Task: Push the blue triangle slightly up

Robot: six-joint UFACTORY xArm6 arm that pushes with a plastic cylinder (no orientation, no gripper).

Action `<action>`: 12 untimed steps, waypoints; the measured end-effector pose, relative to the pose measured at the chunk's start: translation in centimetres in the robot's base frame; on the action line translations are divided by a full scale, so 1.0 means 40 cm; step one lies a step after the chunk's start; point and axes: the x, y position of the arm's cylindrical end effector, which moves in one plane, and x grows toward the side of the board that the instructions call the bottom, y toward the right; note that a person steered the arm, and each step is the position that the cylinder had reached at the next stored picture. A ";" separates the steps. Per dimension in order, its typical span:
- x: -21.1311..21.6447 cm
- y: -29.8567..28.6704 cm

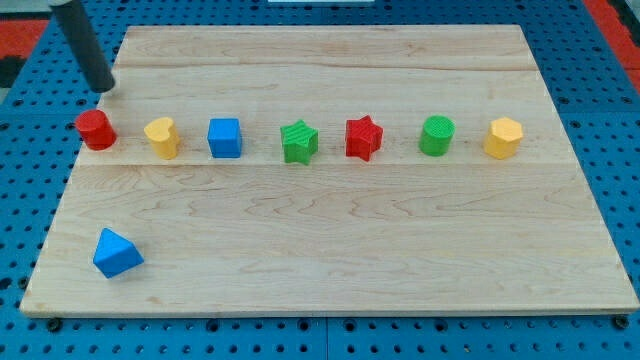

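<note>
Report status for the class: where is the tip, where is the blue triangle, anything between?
My tip at board's top-left, just above red cylinder. Blue triangle alone near bottom-left, untouched. Row of blocks lies between.

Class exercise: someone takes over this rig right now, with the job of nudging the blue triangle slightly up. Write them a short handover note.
My tip: at the board's top left corner, just above the red cylinder, touching no block.
Blue triangle: alone near the view's bottom left, far below my tip.
Row across the middle: red cylinder, yellow block, blue cube, green star, red star, green cylinder, yellow block.
Done: apparently nothing.
Left: bring the tip below the triangle, push slightly up.
</note>
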 end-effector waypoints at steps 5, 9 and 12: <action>0.185 -0.018; 0.438 -0.017; 0.746 0.068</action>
